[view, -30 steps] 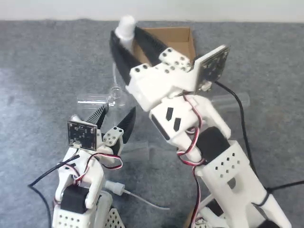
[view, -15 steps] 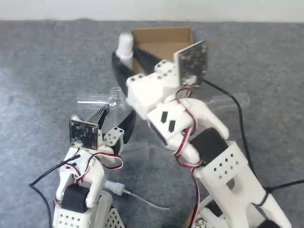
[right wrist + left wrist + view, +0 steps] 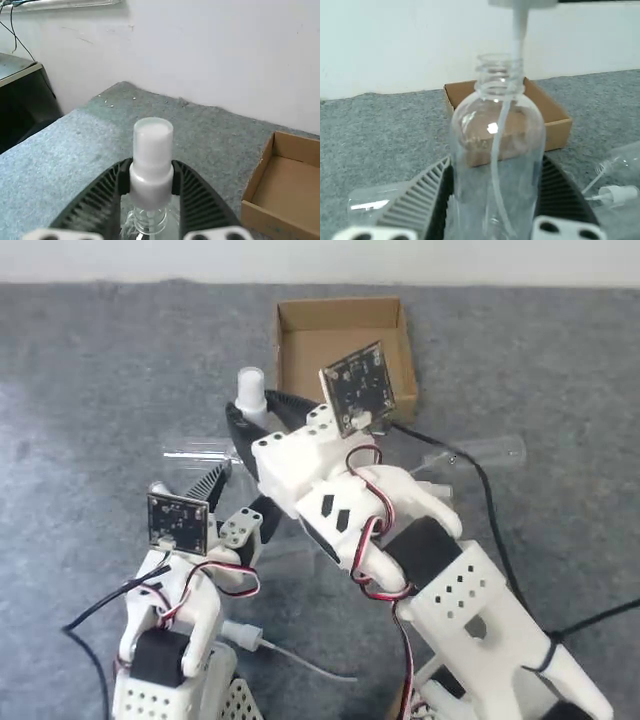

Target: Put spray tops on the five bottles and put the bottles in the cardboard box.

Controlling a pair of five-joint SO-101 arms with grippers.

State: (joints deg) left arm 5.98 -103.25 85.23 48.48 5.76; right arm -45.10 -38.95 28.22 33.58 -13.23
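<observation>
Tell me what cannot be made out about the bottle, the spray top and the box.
Left wrist view: the picture's edge cuts off the head of the spray top.
Right wrist view: the edge cuts off the bottle below its neck, so how far the top is seated is unclear.
High view: the right arm covers part of the cardboard box.

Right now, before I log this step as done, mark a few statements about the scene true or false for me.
1. The right gripper is shut on the spray top. True.
2. The cardboard box holds two bottles. False: it is empty.
3. The left gripper holds a bottle upright. True.
4. The spray top is screwed down on the bottle. False: its tube hangs inside, but the head sits above the open neck.
5. All bottles stand upright. False: a lying bottle rests on the carpet.
</observation>
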